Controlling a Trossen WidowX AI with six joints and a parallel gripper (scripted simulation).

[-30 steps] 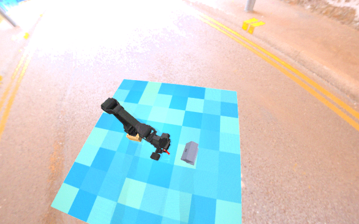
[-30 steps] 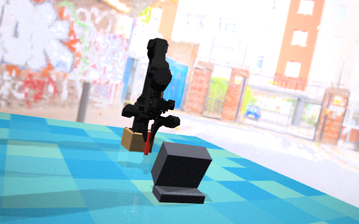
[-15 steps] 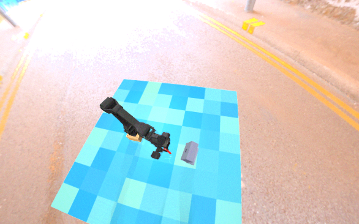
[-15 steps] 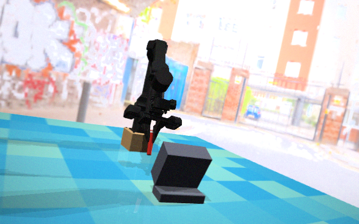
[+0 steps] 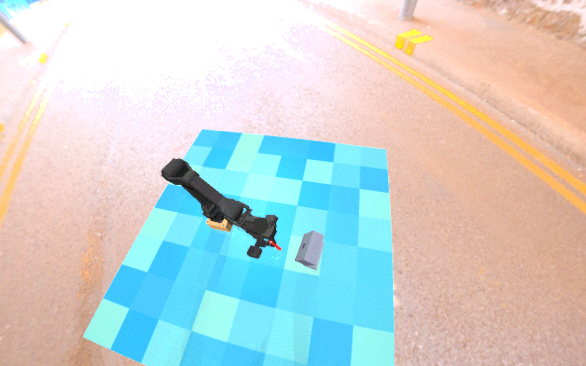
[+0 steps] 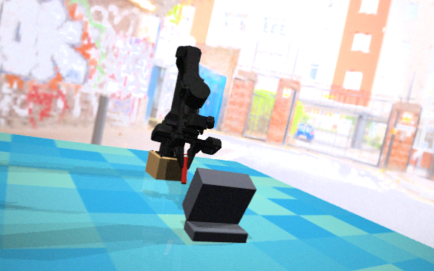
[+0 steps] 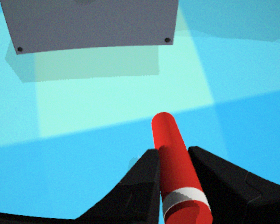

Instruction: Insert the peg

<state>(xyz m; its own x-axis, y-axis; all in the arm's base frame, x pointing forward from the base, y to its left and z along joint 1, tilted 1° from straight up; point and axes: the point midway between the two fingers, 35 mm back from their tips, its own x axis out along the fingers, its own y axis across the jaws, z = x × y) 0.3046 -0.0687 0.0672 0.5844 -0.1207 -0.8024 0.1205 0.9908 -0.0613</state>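
Observation:
The red round peg has a white band near its top end. My gripper is shut on the peg and holds it above the table, its bottom end pointing away from the wrist camera. The grey sloped panel stands apart from the peg, beyond its bottom end in the wrist view. A small dark mark shows on the panel's face in the top view; in the wrist view a dark spot is cut off by the top edge. The exterior view shows only the panel's back.
A tan block stands under the arm, behind the gripper. The table has a blue and pale-green checked top. The panel has a low foot on its back side.

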